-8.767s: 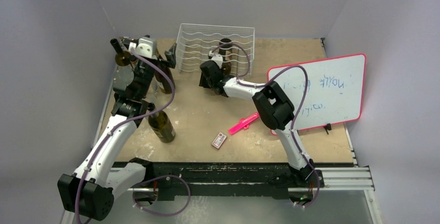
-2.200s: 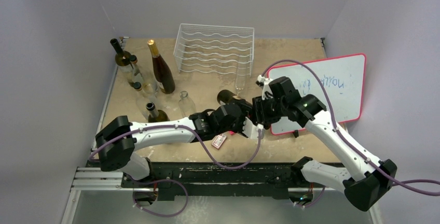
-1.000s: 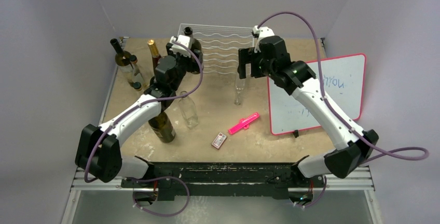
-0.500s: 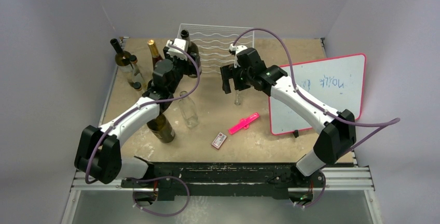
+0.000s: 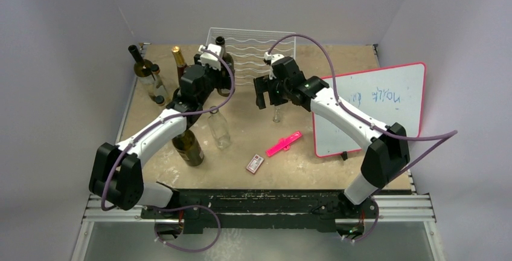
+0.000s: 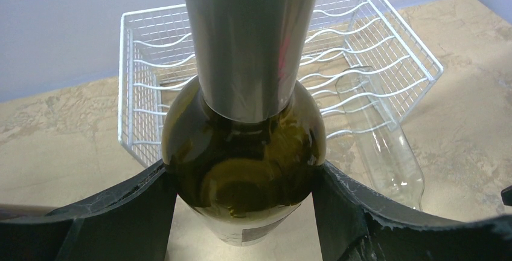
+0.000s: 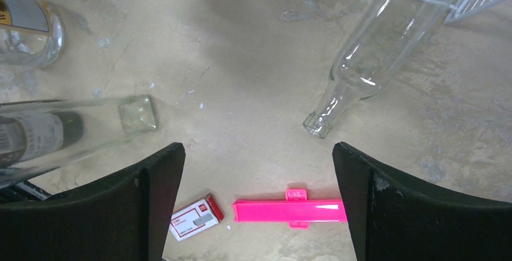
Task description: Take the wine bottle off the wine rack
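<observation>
Since a second ago your right claw [image 7: 256, 170] has moved from beside the rack's right end to hang before its front, while your left claw [image 6: 244, 212] has barely shifted with its load. On the desk [image 5: 302, 164], the wine rack [image 5: 256, 49] stands at the back and holds one thing: a clear glass bottle [image 7: 374, 49] lying in a right-hand cradle, its neck sticking out the front and its mouth down at the desk. Your left claw is clenched around the dark green wine bottle [image 6: 241, 152], which is out of the cradles, just in front of the rack's left end. Your right claw is released, fingers spread wide and grasping nothing, above the clear bottle's neck. Nearer you lie a pink clip [image 7: 290, 211] and, just beside it, a small red-and-white box [image 7: 196, 217].
</observation>
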Tool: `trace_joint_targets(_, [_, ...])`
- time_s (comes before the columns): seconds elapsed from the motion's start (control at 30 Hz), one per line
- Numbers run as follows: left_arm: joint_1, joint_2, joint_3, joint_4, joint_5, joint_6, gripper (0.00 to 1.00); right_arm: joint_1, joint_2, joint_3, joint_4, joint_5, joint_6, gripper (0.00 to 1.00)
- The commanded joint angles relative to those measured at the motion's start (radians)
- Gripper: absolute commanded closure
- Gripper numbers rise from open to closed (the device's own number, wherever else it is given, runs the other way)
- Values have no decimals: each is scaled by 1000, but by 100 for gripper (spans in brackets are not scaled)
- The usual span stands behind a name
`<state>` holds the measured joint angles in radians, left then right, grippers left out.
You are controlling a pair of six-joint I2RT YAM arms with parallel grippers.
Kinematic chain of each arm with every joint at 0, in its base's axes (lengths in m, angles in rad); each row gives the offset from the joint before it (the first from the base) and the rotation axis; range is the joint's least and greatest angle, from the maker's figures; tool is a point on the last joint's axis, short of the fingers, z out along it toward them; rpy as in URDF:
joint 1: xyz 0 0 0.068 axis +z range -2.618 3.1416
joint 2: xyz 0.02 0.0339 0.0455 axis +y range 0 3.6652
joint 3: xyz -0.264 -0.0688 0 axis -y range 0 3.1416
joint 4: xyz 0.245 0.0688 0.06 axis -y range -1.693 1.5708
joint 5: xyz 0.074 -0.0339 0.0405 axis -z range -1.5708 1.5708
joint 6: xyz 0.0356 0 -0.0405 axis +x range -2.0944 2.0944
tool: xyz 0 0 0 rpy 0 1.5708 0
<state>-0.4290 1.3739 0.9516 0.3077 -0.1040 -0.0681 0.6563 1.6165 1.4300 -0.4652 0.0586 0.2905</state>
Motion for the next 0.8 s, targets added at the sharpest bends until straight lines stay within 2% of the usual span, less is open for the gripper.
trace_joint_targets(0.0, [21, -12, 105, 141, 67, 10, 100, 8, -42, 7, 42, -30, -2, 5])
trace_joint_targets(0.1, [27, -22, 112, 168, 197, 18, 100, 7, -98, -19, 132, -188, -47, 5])
trace_joint_targets(0.2, [29, 0, 189, 77, 329, 0, 100, 3, -169, -125, 398, -391, -183, 5])
trace_joint_targets(0.23, [30, 8, 213, 48, 343, -25, 100, 3, -184, -162, 494, -410, -218, 5])
trace_joint_targets(0.4, [30, -8, 204, 51, 410, -96, 100, -10, -124, -204, 761, -425, -307, 3])
trace_joint_targets(0.53, [30, -17, 197, 37, 453, -113, 100, -9, -42, -235, 953, -341, -340, 2])
trace_joint_targets(0.77, [29, -40, 210, -41, 506, -103, 100, -10, 91, -222, 1130, -261, -371, 2])
